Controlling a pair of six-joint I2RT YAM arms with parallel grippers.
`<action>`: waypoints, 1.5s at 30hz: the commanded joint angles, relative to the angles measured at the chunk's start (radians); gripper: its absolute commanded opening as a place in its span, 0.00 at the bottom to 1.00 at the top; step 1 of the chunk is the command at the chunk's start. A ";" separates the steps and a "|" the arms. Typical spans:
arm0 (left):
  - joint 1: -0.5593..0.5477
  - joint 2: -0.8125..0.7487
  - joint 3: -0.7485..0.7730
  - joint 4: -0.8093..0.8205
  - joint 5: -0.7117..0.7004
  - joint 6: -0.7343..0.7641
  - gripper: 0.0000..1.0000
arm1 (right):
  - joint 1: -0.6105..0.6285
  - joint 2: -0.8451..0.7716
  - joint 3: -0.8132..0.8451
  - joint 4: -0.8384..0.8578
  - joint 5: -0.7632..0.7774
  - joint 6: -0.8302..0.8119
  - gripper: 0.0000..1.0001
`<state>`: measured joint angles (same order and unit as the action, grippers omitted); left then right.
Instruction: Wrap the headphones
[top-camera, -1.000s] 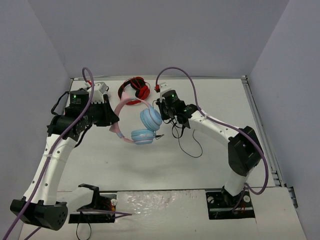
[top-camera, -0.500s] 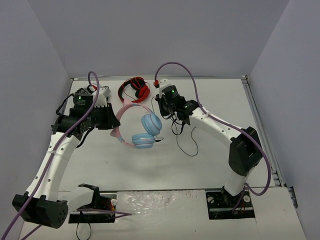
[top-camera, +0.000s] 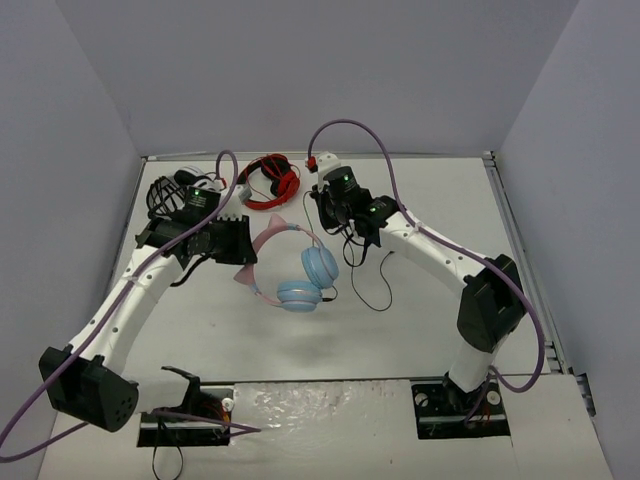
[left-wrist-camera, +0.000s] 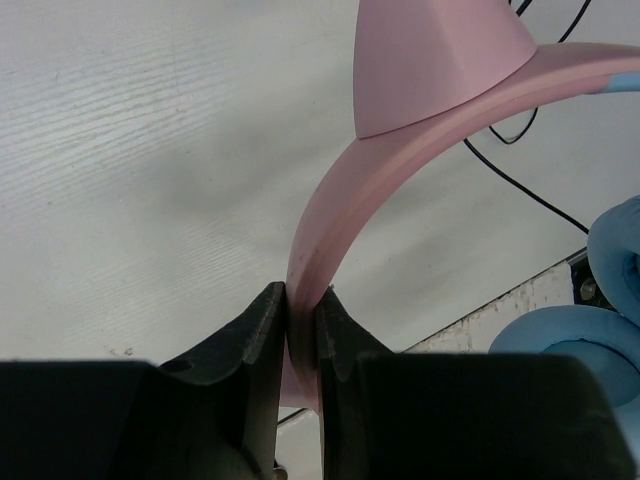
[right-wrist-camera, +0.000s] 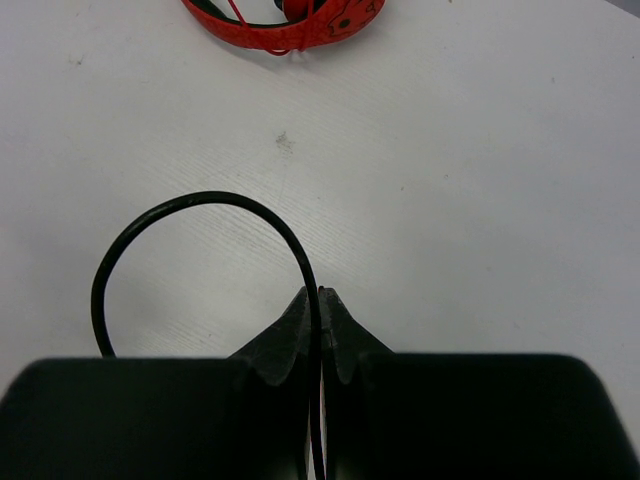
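Pink-and-blue headphones (top-camera: 320, 266) at mid-desk between the two arms, left gripper (left-wrist-camera: 300, 302) clamped on the pink headband (left-wrist-camera: 400, 150), blue ear cups (top-camera: 298, 295) toward the right arm, right gripper (right-wrist-camera: 318, 300) pinched tight on the looping black cable (right-wrist-camera: 205, 195), red-and-black headphones (top-camera: 270, 180) near the far edge of the white desk (top-camera: 440, 200)

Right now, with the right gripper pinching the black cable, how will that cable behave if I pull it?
Probably floppy: the cable curls in a loose loop beyond the right gripper, so it should trail, not push. Likely light and thin, so it may slide between the shut jaws.
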<state>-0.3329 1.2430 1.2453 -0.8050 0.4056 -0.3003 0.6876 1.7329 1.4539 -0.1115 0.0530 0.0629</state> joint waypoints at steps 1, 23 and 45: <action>-0.016 0.009 0.053 0.038 -0.005 -0.005 0.00 | -0.005 -0.037 0.053 0.004 0.025 -0.020 0.00; -0.077 0.206 0.127 0.047 -0.087 -0.019 0.00 | 0.004 -0.059 0.076 -0.054 -0.008 -0.043 0.00; -0.079 0.365 0.194 0.101 -0.160 -0.120 0.00 | 0.025 -0.124 0.064 -0.112 -0.030 -0.038 0.00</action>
<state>-0.4095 1.6194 1.3481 -0.7603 0.2409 -0.3605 0.6991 1.6829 1.4761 -0.2233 0.0326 0.0307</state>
